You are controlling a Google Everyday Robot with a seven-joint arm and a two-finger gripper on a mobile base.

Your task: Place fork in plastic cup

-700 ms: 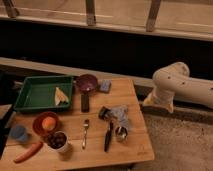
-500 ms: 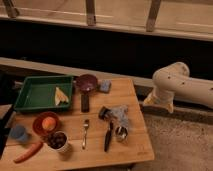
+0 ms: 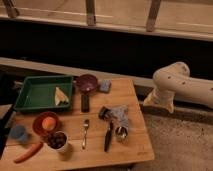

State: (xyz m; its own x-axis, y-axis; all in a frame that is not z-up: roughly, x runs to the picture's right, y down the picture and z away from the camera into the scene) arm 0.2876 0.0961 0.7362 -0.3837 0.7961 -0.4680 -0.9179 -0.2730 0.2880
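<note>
The fork (image 3: 85, 133) lies flat and free near the middle of the worktop's (image 3: 135, 150) front edge, running front to back, so its handle looks easy to take from above. The plastic cup (image 3: 19, 133) stands upright by the left edge, mouth up to receive it. The orange bowl (image 3: 45, 123) and white cup (image 3: 59, 141) sit between them. The pincer (image 3: 156, 101) hangs beyond the right edge, well apart, likely parked; it is spread.
</note>
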